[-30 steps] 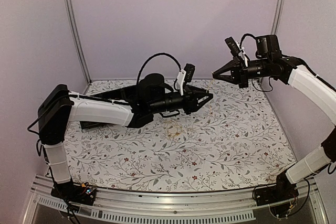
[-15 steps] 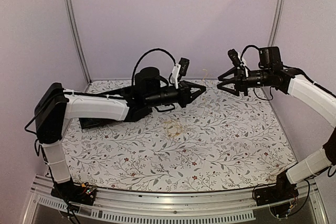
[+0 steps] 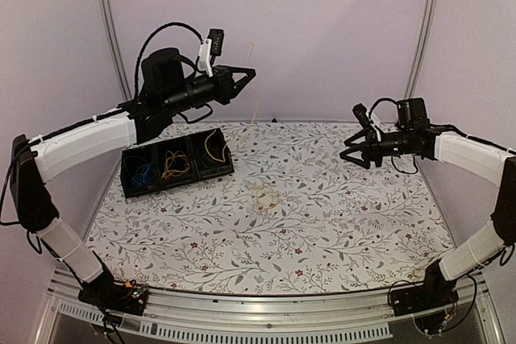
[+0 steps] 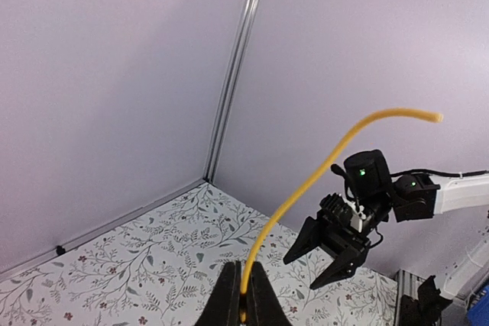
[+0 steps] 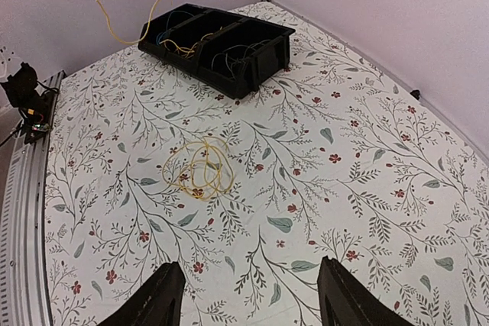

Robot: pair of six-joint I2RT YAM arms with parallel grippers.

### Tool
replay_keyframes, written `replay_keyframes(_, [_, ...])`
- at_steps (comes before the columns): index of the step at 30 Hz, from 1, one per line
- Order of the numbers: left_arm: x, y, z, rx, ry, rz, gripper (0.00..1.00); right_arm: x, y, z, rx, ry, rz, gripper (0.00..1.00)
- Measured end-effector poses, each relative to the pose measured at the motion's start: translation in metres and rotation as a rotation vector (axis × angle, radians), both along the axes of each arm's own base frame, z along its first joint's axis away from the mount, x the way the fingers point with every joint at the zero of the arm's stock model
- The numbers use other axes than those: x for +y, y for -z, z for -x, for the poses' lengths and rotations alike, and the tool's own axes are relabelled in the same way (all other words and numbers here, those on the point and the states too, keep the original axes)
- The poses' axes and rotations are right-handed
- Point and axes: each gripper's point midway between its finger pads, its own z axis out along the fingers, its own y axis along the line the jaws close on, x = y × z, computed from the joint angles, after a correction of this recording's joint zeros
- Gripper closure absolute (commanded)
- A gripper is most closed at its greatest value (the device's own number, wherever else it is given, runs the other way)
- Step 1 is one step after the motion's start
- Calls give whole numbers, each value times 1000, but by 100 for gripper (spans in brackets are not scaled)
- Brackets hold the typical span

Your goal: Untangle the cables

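L claw (image 3: 244,76) in top view was pinched shut on a thin yellow cable (image 3: 255,102), held high w/ the strand dangling under its tips; the free end appeared clear of the desk (image 3: 363,231). Below that claw sat a black 3-bin tray (image 3: 185,184): blue wire (image 3: 142,173) in the bin furthest from it, orange wire (image 3: 172,165) in the mid bin, another yellow piece (image 3: 214,147) in the nearest. A loose yellow coil (image 3: 264,196) lay on the desk between the two claws, lower than both. R claw (image 3: 352,153) hovered w/ jaws apart, nothing in them.

Left wrist view: L claw (image 4: 243,307) had its tips together on the yellow cable (image 4: 306,188), which arced up & away in a stiff curve. R claw (image 4: 317,261) was ahead of it, spread, well apart from the strand.

Right wrist view: R claw (image 5: 248,299) was wide, empty. The coil (image 5: 200,169) lay ahead of it, the tray (image 5: 252,62) further on, the lifted strand (image 5: 114,5) at upper left.

Step, prob: one strand was freed & lifted for sorting. Next move would need L claw to go over a bin, lower, then open; the coil was left to do.

Cable looked springy and plastic-coated, holding its bend. Tray looked rigid & matte w/ straight dividers. Desk cover was flat w/ a floral print.
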Motion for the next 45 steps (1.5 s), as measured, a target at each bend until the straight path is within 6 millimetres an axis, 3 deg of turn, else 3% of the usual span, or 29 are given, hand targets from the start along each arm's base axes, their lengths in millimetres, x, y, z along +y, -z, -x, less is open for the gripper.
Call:
replay_keyframes(9, [72,34,-64,92,-149,-86,100,-2,17,-3,17,-7,44,36])
replay_keyframes(14, [82,58,-98,120,-163,-138,100,-3,16,-3,-5,-5,60,36])
replay_keyframes(20, [87,104,-131,211,-151,-182,100,-4,13,-3,-24,-8,68,36])
replay_keyframes(24, [95,117,-137,251,-152,-194,100,-4,14,-2,-27,-12,73,36])
replay_keyframes(30, [110,89,-138,212,-176,-198,100,-5,16,0,-17,-16,78,37])
replay_keyframes(33, [129,75,-135,198,-219,-208,100,-5,17,1,-12,-17,80,36])
replay_keyframes(37, [170,68,-130,197,-310,-216,100,-5,17,2,-10,-21,82,37])
replay_keyframes(40, [203,86,-126,237,-374,-225,100,-4,16,2,-12,-24,83,37])
replay_keyframes(45, [230,132,-131,329,-416,-250,100,-3,14,2,-21,-29,85,37])
